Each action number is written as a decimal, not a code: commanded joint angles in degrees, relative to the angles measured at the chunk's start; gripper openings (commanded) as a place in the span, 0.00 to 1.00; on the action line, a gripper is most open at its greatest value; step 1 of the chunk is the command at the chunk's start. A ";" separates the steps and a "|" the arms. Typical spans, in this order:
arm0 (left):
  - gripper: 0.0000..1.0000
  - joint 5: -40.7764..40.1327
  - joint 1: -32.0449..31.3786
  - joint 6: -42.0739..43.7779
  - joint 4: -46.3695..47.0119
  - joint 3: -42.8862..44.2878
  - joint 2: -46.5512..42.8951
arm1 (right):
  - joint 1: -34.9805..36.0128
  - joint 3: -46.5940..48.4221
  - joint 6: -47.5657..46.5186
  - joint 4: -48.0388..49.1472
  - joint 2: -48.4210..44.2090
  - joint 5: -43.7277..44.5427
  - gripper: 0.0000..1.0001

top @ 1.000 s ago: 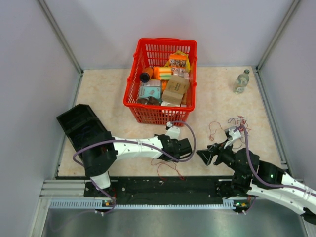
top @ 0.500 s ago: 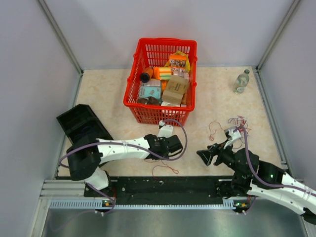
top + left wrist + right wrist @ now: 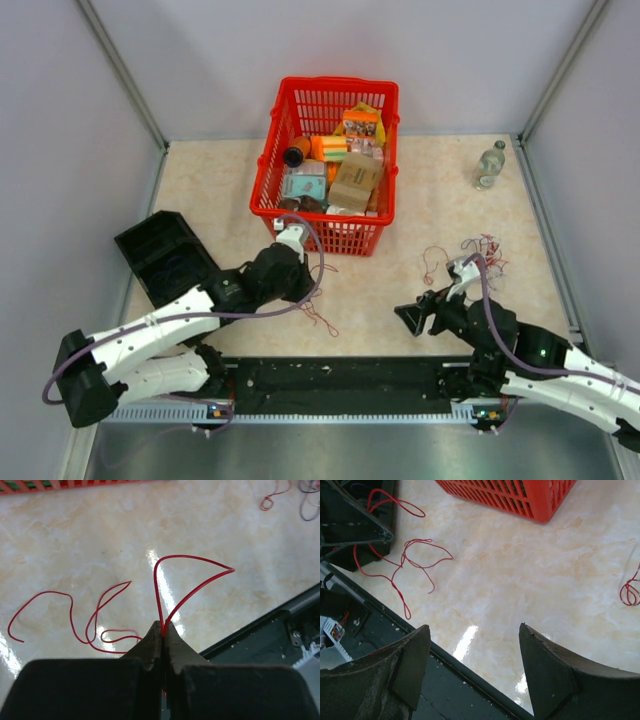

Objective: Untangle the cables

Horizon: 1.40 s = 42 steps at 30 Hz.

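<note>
My left gripper [image 3: 298, 287] is shut on one thin red cable [image 3: 155, 585]. That cable rises from the closed jaws in a bent loop, and its loose end lies curled on the marble table [image 3: 318, 316]. The right wrist view shows the same red cable [image 3: 415, 555] at its upper left. The rest of the cables, a small tangle [image 3: 482, 246] of red and dark strands with a separate red loop [image 3: 432, 262], lie at the right, just beyond my right gripper [image 3: 405, 318]. The right gripper [image 3: 475, 627] stands open over the table's front edge with nothing between its fingers.
A red basket [image 3: 338, 83] full of packets stands at the back middle. A black bin [image 3: 165, 255] lies at the left, beside the left arm. A small clear bottle [image 3: 488, 165] stands at the back right. A black rail [image 3: 340, 375] runs along the front edge.
The left gripper closed on the red cable near the front middle, then lifted it. The right gripper has hardly moved.
</note>
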 commanded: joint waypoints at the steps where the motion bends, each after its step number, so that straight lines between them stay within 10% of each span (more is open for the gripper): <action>1: 0.00 13.20 3.23 4.94 8.50 -1.97 -5.54 | -0.40 -0.49 -1.56 6.29 3.95 -3.38 0.71; 13: 0.00 28.87 7.72 6.44 16.51 -5.49 -11.70 | -0.48 -0.15 -4.11 20.01 18.64 -14.11 0.71; 26: 0.00 -3.26 15.10 10.83 -16.60 21.47 -13.65 | -0.40 0.03 -4.99 18.87 17.06 -11.91 0.72; 42: 0.00 4.78 59.03 18.48 -28.32 64.01 7.88 | -0.48 14.35 -12.64 14.21 22.94 -3.48 0.72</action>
